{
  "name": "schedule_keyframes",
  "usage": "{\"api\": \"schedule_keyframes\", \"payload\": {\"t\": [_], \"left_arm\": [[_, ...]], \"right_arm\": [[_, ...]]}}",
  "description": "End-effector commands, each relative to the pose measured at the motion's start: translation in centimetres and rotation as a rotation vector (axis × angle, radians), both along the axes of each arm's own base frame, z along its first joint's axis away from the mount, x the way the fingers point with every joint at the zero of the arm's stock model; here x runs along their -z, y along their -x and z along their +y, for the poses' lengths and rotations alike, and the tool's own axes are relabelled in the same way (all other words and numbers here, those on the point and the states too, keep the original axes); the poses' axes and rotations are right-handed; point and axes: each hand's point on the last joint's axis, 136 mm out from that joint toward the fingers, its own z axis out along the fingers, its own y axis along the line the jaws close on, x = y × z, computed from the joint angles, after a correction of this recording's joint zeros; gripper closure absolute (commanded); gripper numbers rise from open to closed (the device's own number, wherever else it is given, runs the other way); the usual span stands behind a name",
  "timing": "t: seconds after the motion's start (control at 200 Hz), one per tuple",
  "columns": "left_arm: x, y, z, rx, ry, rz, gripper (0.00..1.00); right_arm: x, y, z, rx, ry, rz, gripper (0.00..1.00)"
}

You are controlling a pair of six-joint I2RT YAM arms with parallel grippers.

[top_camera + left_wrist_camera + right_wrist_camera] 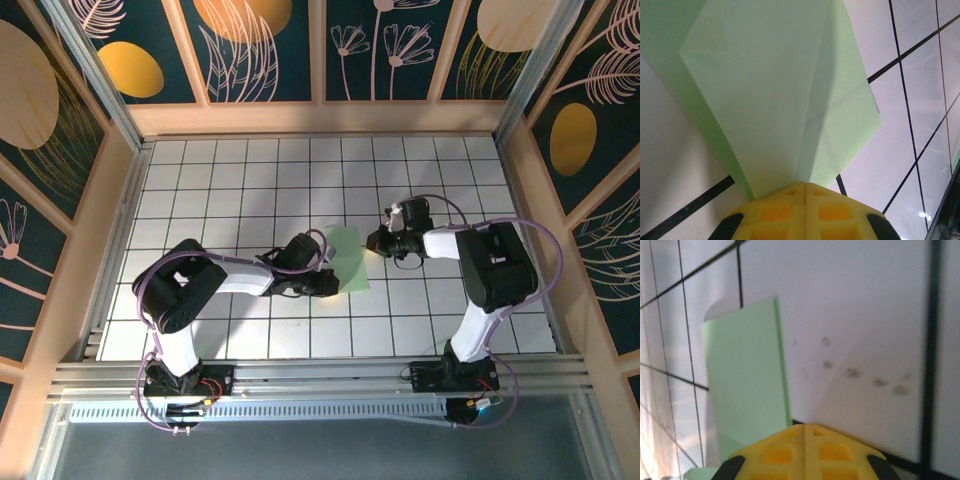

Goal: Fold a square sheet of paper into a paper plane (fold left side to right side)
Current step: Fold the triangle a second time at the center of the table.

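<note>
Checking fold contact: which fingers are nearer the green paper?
Left. The left fingers, shut, meet the green paper at its near-left corner. The right fingers, also shut, sit just beside its right edge, over bare tile.

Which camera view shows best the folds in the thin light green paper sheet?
The left wrist view: the thin light green paper sheet lies close, its layers and creases plain. The top external view shows it whole but small; the right wrist view, one flat part.
</note>
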Motion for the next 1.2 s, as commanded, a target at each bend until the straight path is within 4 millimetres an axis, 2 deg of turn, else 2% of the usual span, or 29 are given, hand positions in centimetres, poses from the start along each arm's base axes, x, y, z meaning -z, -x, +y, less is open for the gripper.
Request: {"api": "schedule_keyframes", "payload": {"t": [0.0,0.115,0.22,0.31,0.45,0.646,0.816,0.961,1.106,1.196], "left_arm": [[2.6,0.9,2.5,-0.039,-0.119,0.047,1.0],[1.8,0.5,2.2,-0.046,-0.105,0.029,1.0],[1.2,0.1,1.9,-0.054,-0.091,0.016,1.0],[1.0,0.0,1.7,-0.056,-0.083,0.014,1.0],[0.8,-0.3,1.4,-0.057,-0.072,0.013,1.0],[0.1,-0.6,1.1,-0.064,-0.058,0.0,1.0],[-1.3,-1.4,0.3,-0.069,-0.03,-0.019,1.0],[-2.6,-2.3,-0.5,-0.069,-0.005,-0.038,0.98],[-2.1,-3.7,-0.3,-0.098,0.012,-0.009,0.99],[-2.5,-3.8,-1.0,-0.074,0.05,-0.012,0.99]], "right_arm": [[-2.4,-1.1,-1.1,0.021,0.05,-0.087,1.0],[-4.1,0.4,0.0,-0.018,-0.005,-0.112,1.0],[-4.5,2.4,2.3,-0.077,-0.057,-0.106,1.0],[-3.9,3.8,4.3,-0.118,-0.09,-0.078,1.0],[-2.5,4.3,5.9,-0.14,-0.104,-0.045,1.0],[-0.1,4.6,5.4,-0.127,-0.06,0.011,1.0],[1.8,5.2,4.6,-0.108,-0.009,0.063,1.0],[2.6,5.6,4.1,-0.103,0.025,0.083,1.0],[2.9,5.9,3.9,-0.107,0.036,0.096,1.0],[3.2,6.0,3.7,-0.106,0.042,0.104,1.0]]}}
